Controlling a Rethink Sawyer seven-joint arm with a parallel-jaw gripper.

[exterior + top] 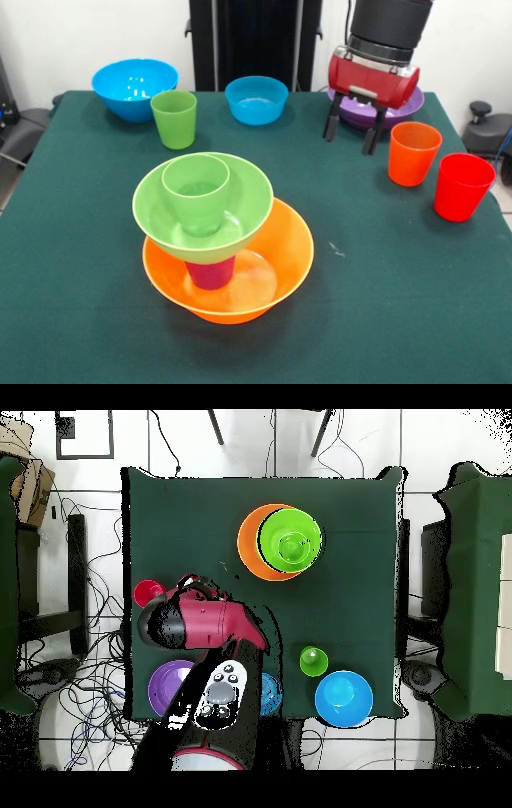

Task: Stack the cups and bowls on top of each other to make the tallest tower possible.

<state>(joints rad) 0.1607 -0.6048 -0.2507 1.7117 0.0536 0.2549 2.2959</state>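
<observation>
The tower stands near the table's front: the big orange bowl (280, 264), a magenta cup (210, 274) upright in it, the lime green bowl (248, 200) on that cup, and a green cup (196, 192) in the green bowl. In the overhead view the tower shows as the orange bowl (250, 549) and the green bowl (300, 524). My gripper (352, 134) is open and empty. It hangs just in front of the wide purple bowl (404, 108) at the far right. The orange cup (414, 152) and the red cup (462, 186) stand to its right.
A second green cup (174, 118), the large blue bowl (134, 86) and the smaller blue bowl (256, 99) stand along the far edge. In the overhead view my arm (215, 624) covers the orange cup; the red cup (148, 593) sits near the table's edge.
</observation>
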